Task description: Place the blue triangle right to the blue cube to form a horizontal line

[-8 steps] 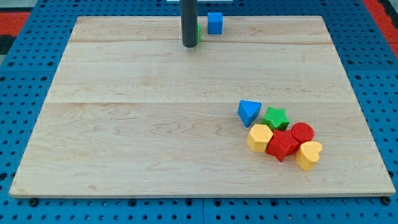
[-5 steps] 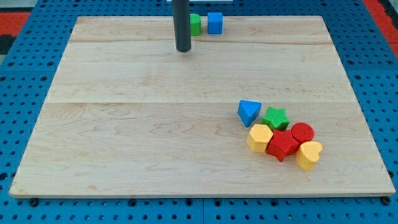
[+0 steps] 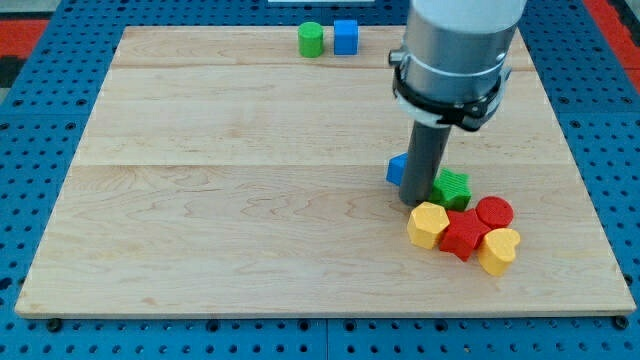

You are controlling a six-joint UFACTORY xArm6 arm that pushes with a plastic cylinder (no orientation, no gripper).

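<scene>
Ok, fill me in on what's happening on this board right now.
My tip is down beside the cluster at the view's lower right, in front of the blue triangle, which it mostly hides. The green star sits just to the tip's right, with the yellow hexagon, two red blocks and the yellow heart below. The blue cube waits at the view's top beside the green cylinder.

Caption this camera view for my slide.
My tip beside the half-hidden blue triangle, far from the blue cube at the wooden board's top.
</scene>
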